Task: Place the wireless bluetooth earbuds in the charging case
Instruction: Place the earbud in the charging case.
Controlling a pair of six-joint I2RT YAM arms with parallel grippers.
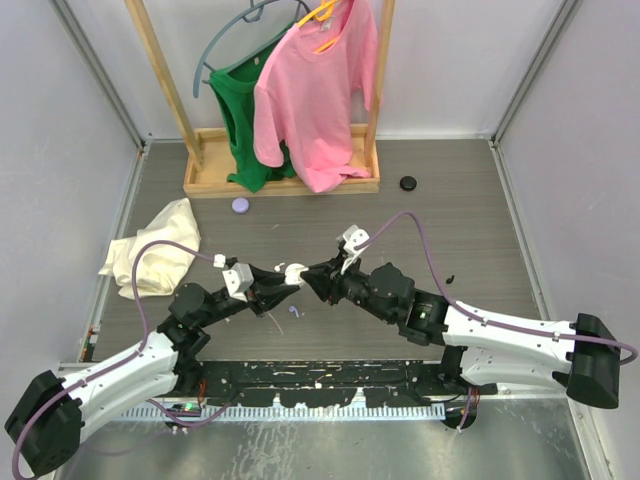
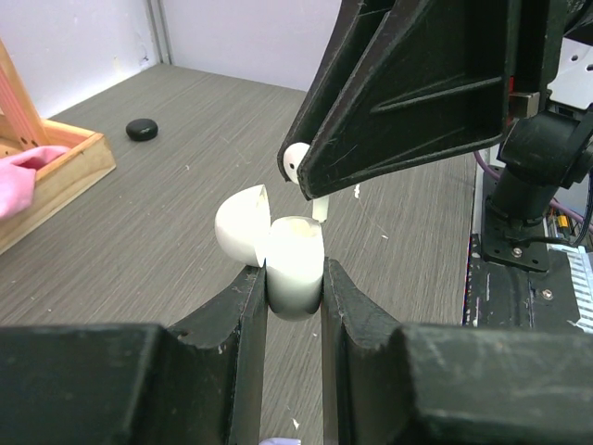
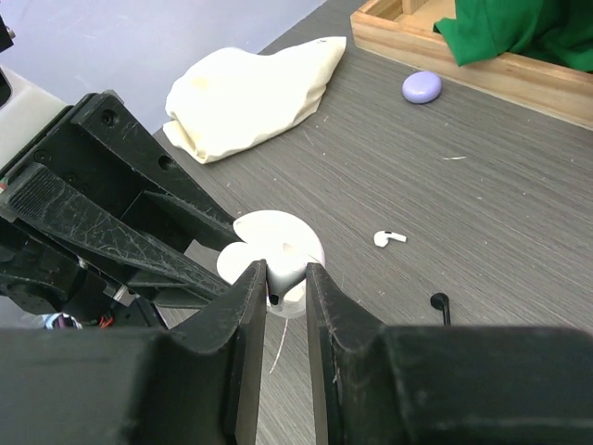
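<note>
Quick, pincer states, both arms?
Left pincer: closed on the open charging case.
Right pincer: closed on a white earbud, above the case.

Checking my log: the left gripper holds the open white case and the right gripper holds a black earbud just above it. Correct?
No: the earbud in the right gripper is white, not black, as the left wrist view shows. The left gripper does hold the open white case.

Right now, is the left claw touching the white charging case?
Touching. The left wrist view shows both fingers of the left claw pressed against the sides of the open white charging case, with no gap.
</note>
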